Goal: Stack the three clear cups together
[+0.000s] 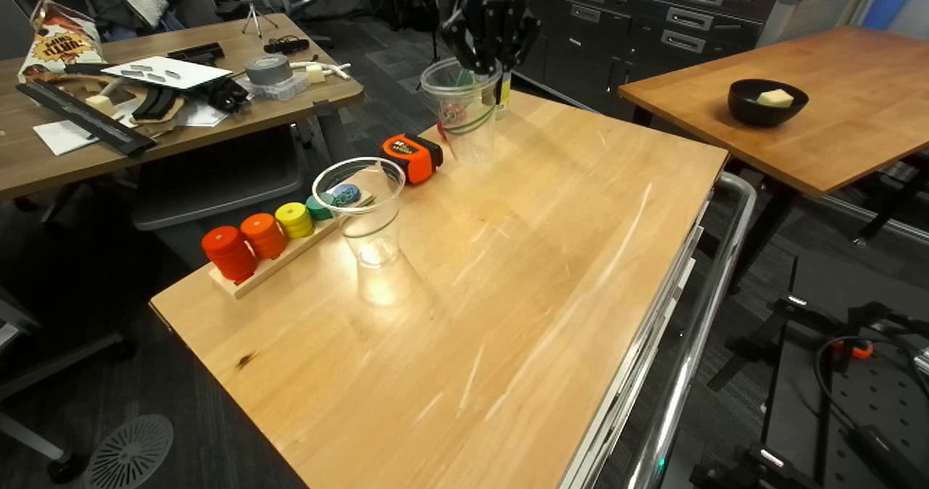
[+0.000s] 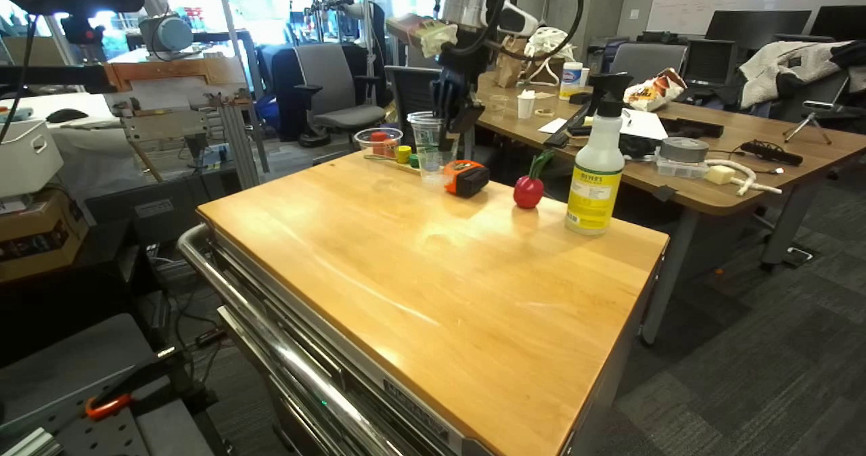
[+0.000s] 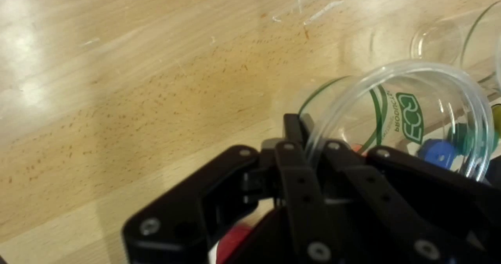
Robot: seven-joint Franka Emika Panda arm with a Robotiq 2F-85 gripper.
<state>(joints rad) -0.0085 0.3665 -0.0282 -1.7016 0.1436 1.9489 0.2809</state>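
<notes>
On the counter (image 1: 508,315), the narrow-footed standing cup (image 1: 371,224), to one side of the hand (image 3: 300,123), could topple if struck off-centre. The hand is pinched on one wall of the held cups (image 1: 468,122), so they could tilt. Their doubled rim suggests two, nested; all look see-through, green-banded, with a small green logo.

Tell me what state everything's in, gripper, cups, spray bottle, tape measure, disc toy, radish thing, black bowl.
Two clear cups: apparently nested, gripped at the rim.
Gripper: closed on them.
Third clear cup: upright on the wooden table, seemingly empty.
Spray bottle: upright, fill level unclear.
Tape measure: resting, no tape visibly extended.
Disc toy: discs stacked on its base.
Radish-like thing: green top up.
Black bowl: upright, holding a pale block.
</notes>
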